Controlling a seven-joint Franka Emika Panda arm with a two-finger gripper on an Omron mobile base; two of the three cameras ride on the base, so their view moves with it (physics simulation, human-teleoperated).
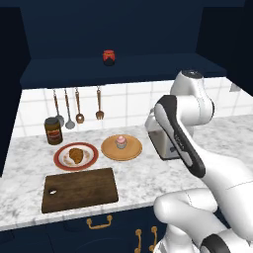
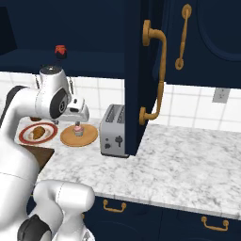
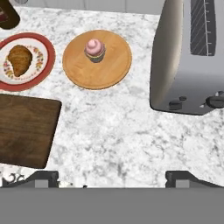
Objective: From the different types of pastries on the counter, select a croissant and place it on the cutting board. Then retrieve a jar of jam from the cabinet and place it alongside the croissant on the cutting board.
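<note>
The golden-brown croissant [image 1: 75, 155] [image 3: 19, 60] lies on a red-rimmed round plate [image 1: 61, 161] at the counter's left. To its right a pink-frosted cupcake [image 1: 121, 142] [image 3: 94, 49] stands on a round wooden plate [image 3: 111, 70]. The dark brown cutting board [image 1: 79, 189] [image 3: 24, 131] sits bare in front of the croissant plate. A small dark jar of jam [image 1: 109, 57] [image 2: 60, 51] with a red lid rests on the cabinet shelf [image 1: 74, 74] above. My gripper [image 3: 116, 179] hangs open and holds nothing, high over the marbled counter [image 3: 122, 131] between the cupcake plate and the toaster.
A silver toaster [image 3: 188, 57] [image 2: 114, 129] stands right of the cupcake plate. A taller brown jar [image 1: 53, 130] with an orange label sits behind the croissant plate. Utensils [image 1: 76, 106] hang on the tiled wall. An open navy cabinet door [image 2: 136, 75] with a brass handle [image 2: 160, 70] juts out by the toaster.
</note>
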